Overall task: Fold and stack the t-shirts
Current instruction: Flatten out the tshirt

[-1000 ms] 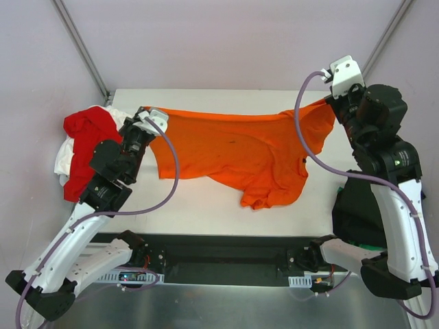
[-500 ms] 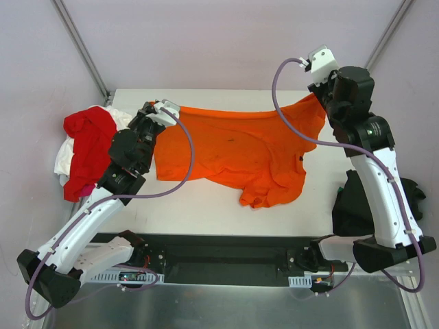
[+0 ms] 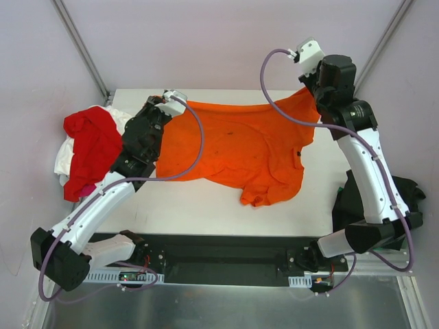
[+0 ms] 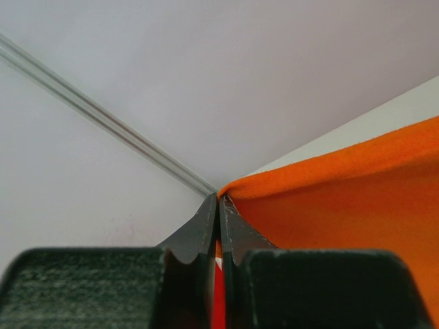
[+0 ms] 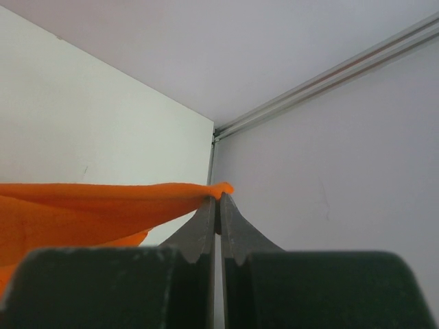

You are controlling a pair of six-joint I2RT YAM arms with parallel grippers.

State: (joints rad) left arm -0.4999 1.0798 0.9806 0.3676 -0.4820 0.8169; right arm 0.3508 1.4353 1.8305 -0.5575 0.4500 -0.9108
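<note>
Along the far side of the table point(image 3: 199, 212): we hold the orange t-shirt point(image 3: 240, 147) spread left to right.
Left gripper point(image 4: 219, 200): clamps its left corner.
Right gripper point(image 5: 218, 200): clamps its right corner.

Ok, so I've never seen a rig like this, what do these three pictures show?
These are two robot arms bolted at the near edge of a white table. One picture looks down from above and behind them; the other two come from cameras on each wrist. The left end effector and the right end effector each pinch a corner of the orange t-shirt, spread between them over the table. A red shirt and white shirt lie heaped at left; black cloth sits at right.
</note>
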